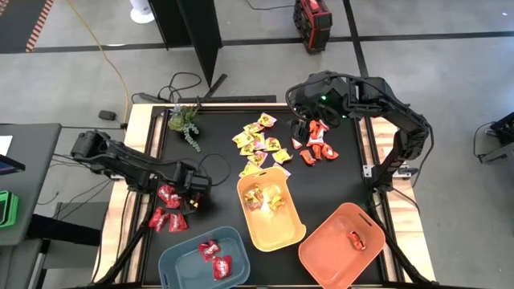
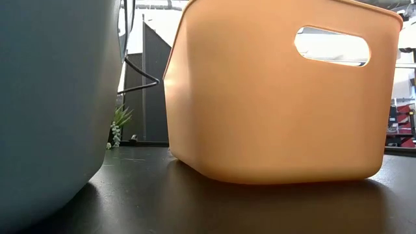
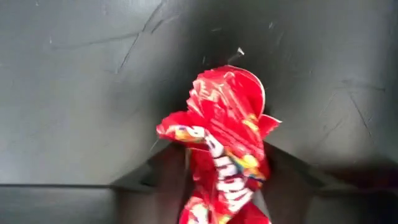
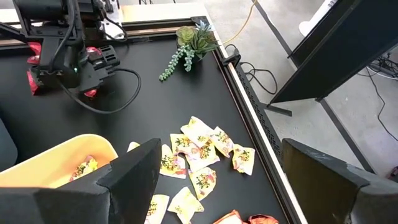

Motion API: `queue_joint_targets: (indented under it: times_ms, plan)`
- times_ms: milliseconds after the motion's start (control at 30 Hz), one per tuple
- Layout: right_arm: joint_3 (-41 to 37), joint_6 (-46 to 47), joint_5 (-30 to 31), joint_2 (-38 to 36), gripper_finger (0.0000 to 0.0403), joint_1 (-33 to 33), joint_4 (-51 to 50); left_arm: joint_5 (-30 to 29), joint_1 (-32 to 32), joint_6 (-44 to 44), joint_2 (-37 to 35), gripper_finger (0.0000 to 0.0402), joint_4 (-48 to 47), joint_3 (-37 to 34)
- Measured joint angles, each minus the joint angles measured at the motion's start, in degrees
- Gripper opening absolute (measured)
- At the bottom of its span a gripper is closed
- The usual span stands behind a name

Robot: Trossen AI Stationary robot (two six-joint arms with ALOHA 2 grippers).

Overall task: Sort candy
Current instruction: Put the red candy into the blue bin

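The black table (image 1: 217, 144) fills the middle of the high view. Along its lower edge stand three bins: an orange bin (image 1: 325, 253) at lower right holding one sweet, a yellow bin (image 1: 277, 233) at centre holding yellow sweets, and a blue-grey bin (image 1: 181, 261) at lower left holding two red sweets.

The right gripper (image 1: 309, 128) hangs at upper right over the orange-red sweets (image 1: 317, 148), fingers wide and empty. The left gripper (image 1: 191, 193) sits low at left among the red sweets (image 1: 169, 218); its fingers are closed on one red sweet (image 3: 227, 149).

Yellow sweets (image 1: 259, 143) lie scattered at upper centre. A plant sprig (image 1: 186, 122) lies at the table's upper left.
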Motion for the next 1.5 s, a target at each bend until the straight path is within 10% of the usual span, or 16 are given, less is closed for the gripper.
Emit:
queue_joint_targets:
  times_ms: [200, 500, 800, 1200, 1500]
  plan:
    - [0.0, 0.0, 0.0, 0.0, 0.0345, 0.0, 0.7, -2.7, 0.3, 1.4, -1.8, 0.0039, -5.9, 3.6]
    - [0.0, 0.9, 0.0, 0.0, 0.0345, 0.0, 1.4, -9.0, -1.7, 2.5, -13.8, 0.0035, -13.5, 13.5]
    - [0.0, 1.6, 0.0, 0.0, 0.0345, 0.0, 1.4, 0.7, -14.6, 6.5, -26.2, 0.0032, 4.3, 16.3]
    - [0.0, 1.9, 0.0, 0.0, 0.0345, -0.1, 3.4, 11.4, -27.2, 2.4, -9.6, 0.0043, 15.4, 16.5]
    - [0.0, 4.1, 0.0, 0.0, 0.0345, -0.1, 3.4, 8.8, -29.8, -2.6, -4.7, 0.0097, 15.9, 17.2]
